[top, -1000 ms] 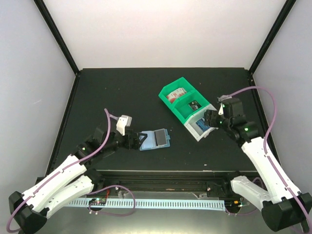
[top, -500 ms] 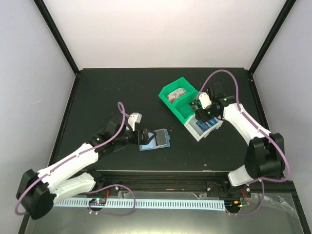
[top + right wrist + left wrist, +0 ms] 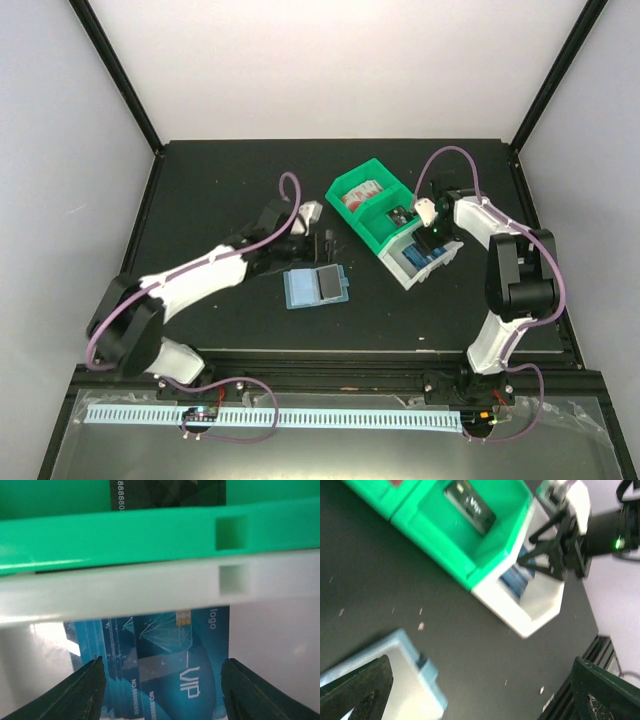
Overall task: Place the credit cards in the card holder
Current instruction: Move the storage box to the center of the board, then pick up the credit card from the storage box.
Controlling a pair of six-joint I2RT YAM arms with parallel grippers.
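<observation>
Top external view, nearest me: the card holder (image 3: pixel 316 287) lies open on the table (image 3: pixel 220 190), pale blue with a grey inner panel. Just beyond it is my left gripper (image 3: pixel 325 246), fingers wide, holding nothing. Farther out, the right wrist view shows the credit cards (image 3: pixel 170 680) close up: blue, fanned, with chip and "VIP" print, lying in the white bin (image 3: pixel 150 587). My right gripper (image 3: pixel 162 661) has its fingers spread either side of them.

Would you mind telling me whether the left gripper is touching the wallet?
Apart. The top view shows the left gripper beyond the wallet, with a strip of bare table between them.
</observation>
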